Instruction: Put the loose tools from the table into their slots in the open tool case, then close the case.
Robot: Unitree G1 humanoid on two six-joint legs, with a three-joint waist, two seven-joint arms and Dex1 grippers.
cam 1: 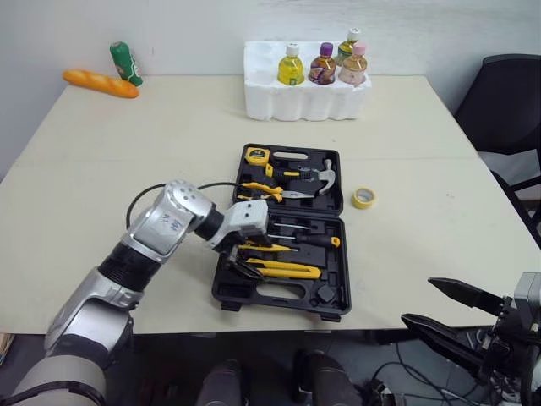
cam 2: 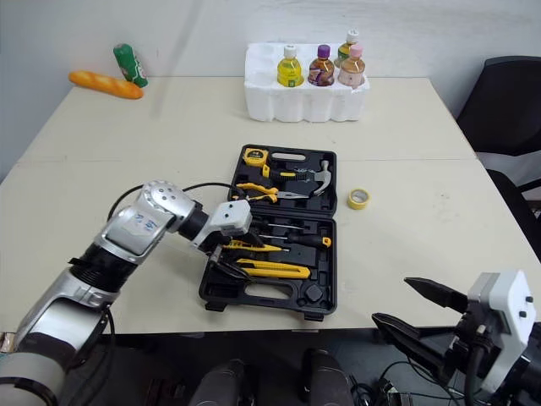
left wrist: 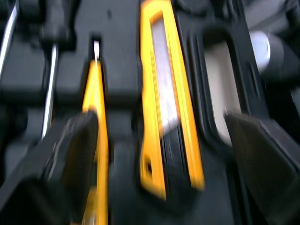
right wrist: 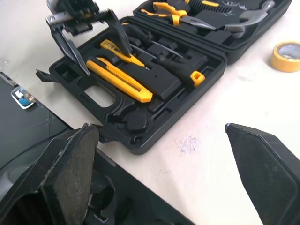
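Observation:
The black tool case [cam 1: 331, 298] lies open in the middle of the table, with a tape measure [cam 1: 256, 156], pliers [cam 1: 264, 191] and a hammer [cam 1: 325, 176] in its far half. A yellow utility knife [left wrist: 164, 93] and a thin yellow-handled tool [left wrist: 93, 103] sit in the near half. My left gripper [cam 1: 241, 267] hovers open over the near-left part of the case, its fingers [right wrist: 70, 47] astride the knife's end. A yellow tape roll [cam 1: 363, 198] lies loose on the table right of the case. My right gripper [cam 1: 435, 309] is open off the table's near right edge, holding nothing.
A white foam tray [cam 1: 304, 100] with several bottles stands at the back. A bread loaf [cam 1: 100, 82] and a green bottle [cam 1: 125, 63] lie at the far left corner. A black chair [cam 1: 507, 110] stands beyond the table's right side.

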